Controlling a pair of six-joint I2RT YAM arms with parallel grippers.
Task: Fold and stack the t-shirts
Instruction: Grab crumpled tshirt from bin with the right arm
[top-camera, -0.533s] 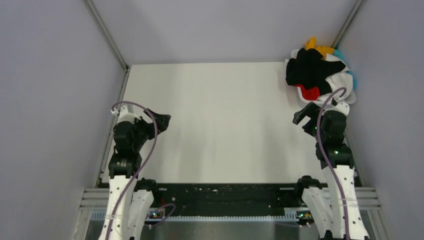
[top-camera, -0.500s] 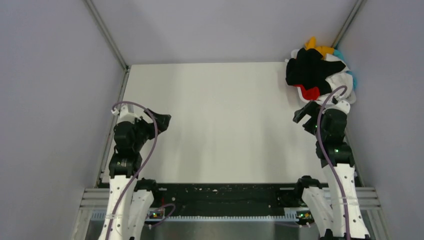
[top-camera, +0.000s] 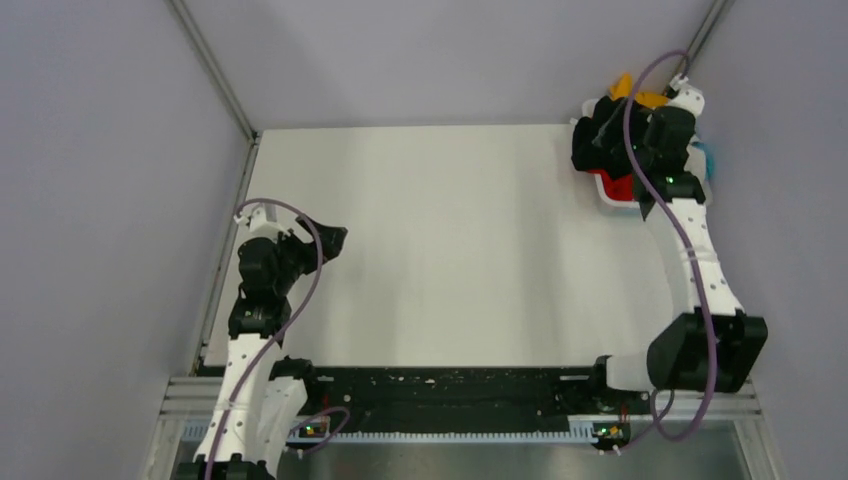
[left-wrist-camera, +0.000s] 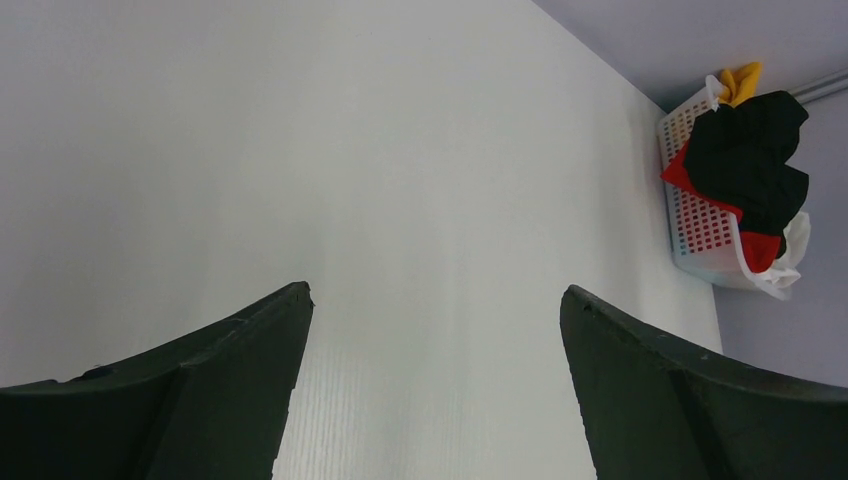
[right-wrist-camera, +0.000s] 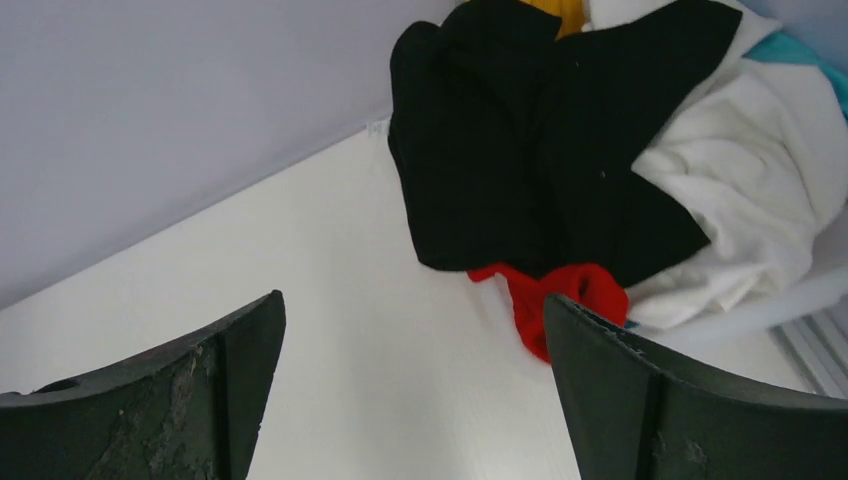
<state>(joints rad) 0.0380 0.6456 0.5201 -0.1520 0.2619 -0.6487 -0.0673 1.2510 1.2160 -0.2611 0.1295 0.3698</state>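
The t-shirts (top-camera: 590, 150) are sitting heaped in a white plastic basket (left-wrist-camera: 700, 225) in the upper right corner of the top view, none out on the table (top-camera: 450, 250) yet. The right gripper (right-wrist-camera: 412, 300) is hovering just in front of the heap with its fingers spread wide and nothing between them. The left gripper (left-wrist-camera: 435, 290) is hanging over bare table at the left of the top view, well apart from the basket, equally wide open and holding nothing. In the right wrist view the black t-shirt (right-wrist-camera: 520, 150) is draping over the basket's near edge and covering most of the heap. A red t-shirt (right-wrist-camera: 570, 295) is poking out beneath it, a white t-shirt (right-wrist-camera: 740, 200) is bulging at its right, an orange-yellow t-shirt (right-wrist-camera: 570, 10) is showing at the top and a teal t-shirt (right-wrist-camera: 800, 50) at the far right. Judged risks: a pinch into the black cloth is likely catching the red or white layer too, so several shirts are coming out together. Cloth snagging on the basket rim may be dragging or tipping the light basket. The basket is crowding the grey wall (right-wrist-camera: 150, 100), leaving little room, and the purple cable (top-camera: 640, 90) is looping close above the heap.
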